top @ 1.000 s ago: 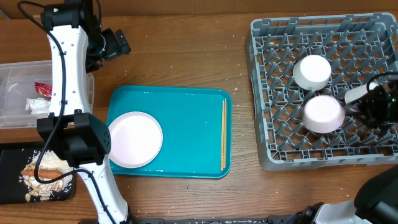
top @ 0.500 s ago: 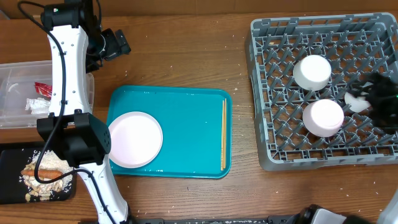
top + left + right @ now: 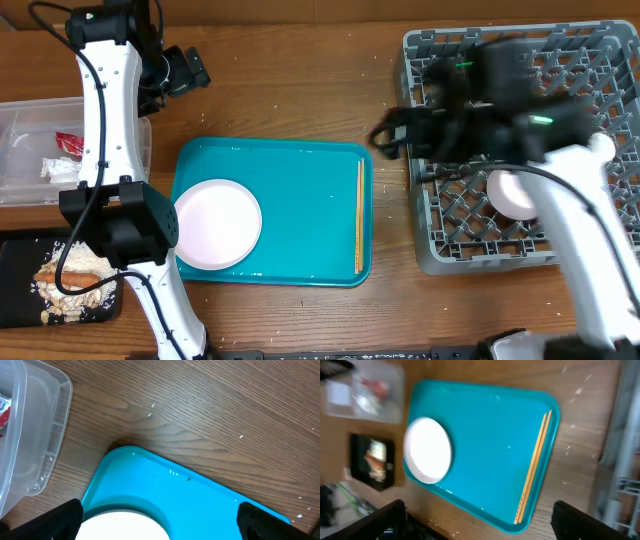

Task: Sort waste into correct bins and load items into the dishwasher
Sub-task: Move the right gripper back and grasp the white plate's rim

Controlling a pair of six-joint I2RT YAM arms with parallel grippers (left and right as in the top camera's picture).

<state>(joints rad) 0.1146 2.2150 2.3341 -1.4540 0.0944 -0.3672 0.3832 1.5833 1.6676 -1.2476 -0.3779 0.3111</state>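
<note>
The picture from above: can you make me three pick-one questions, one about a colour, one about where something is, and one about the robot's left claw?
1. What colour is the wrapper in the clear tub?
A green
B red
C purple

2. Where does the plate lie?
A in the clear tub
B on the wrapper
C on the teal tray

3. How is the left gripper?
A shut on the plate
B open, holding nothing
C shut on the wrapper

Answers:
1 B, it shows red through the tub's wall.
2 C, it sits on the tray's left part.
3 B, its fingers stand wide apart, gripping nothing.
</note>
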